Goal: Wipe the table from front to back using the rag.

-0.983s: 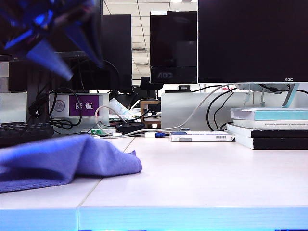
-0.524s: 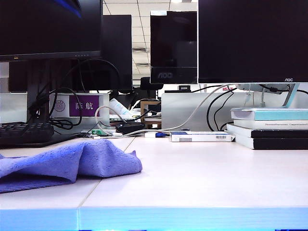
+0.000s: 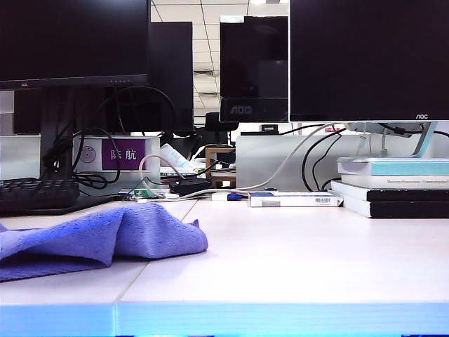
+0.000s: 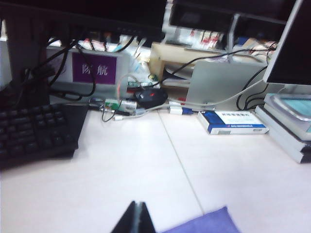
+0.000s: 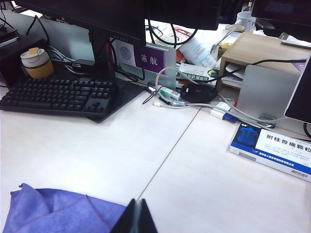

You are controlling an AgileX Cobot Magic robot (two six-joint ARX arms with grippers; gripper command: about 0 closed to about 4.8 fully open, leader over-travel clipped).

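Exterior view: we see the table [image 3: 295,260], wide, flat and smooth, pale pinkish-white, with a thin seam line and a light blue front edge.
Rag: the rag [image 3: 98,239] is soft and purple-blue, with a fine bumpy weave. It lies in a loose, folded heap on the table. No gripper shows in the exterior view.
Left gripper: in the left wrist view we see the left gripper [image 4: 137,218], two thin dark fingers pressed together to a point, with nothing between them. It hangs over the bare table.
Rag below the left gripper: a purple corner of the rag [image 4: 206,224] lies well below the closed tips, not touching them as far as we can tell.
Right gripper: in the right wrist view the right gripper [image 5: 136,216] is also dark and pointed, its fingers together and empty.
Rag below the right gripper: the rag [image 5: 58,211] lies wrinkled on the table far below the tips.
Past the grippers: a black keyboard [image 5: 56,95] with bumpy keys, a flat blue and white box [image 5: 272,150], and tangled grey cables [image 5: 194,104] sit well beyond the tips.
Far side: black screens [image 3: 365,60] and stacked books [image 3: 393,186].
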